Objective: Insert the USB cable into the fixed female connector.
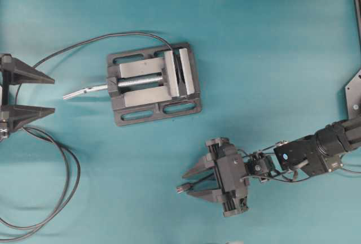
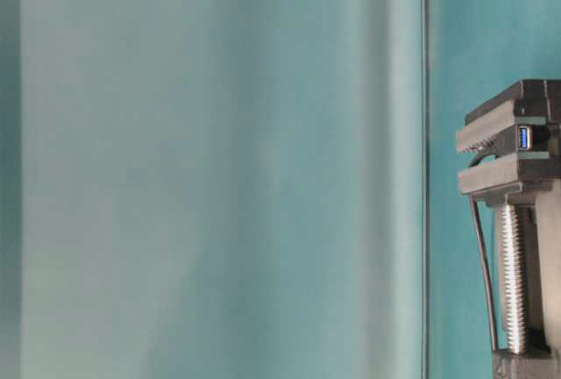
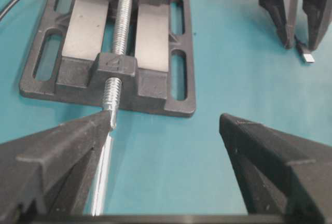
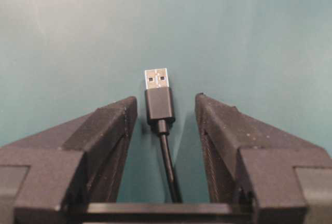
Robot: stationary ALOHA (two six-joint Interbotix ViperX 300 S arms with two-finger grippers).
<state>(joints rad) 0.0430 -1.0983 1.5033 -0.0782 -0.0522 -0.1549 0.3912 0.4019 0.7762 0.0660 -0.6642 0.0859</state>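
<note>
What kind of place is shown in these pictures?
Probably a robot test bench: a bare teal table, a grey metal vise clamping a USB socket, and a loose USB cable.

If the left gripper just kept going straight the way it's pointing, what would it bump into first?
Probably the vise. The left gripper points right at it, and the silver screw handle sticks out toward the open jaws, so that tip would likely be met first. Height is hard to judge from above.

- From my overhead feed, the vise [image 1: 153,83] sits near table centre, its screw handle [image 1: 84,91] pointing to nine o'clock toward my left gripper [image 1: 49,94].
- My right gripper [image 1: 192,183] lies at the vise's five o'clock, straddling the USB cable [image 4: 160,105] (fingers not touching).
- The fixed female connector [image 2: 524,137] sits between the vise's jaws.
</note>
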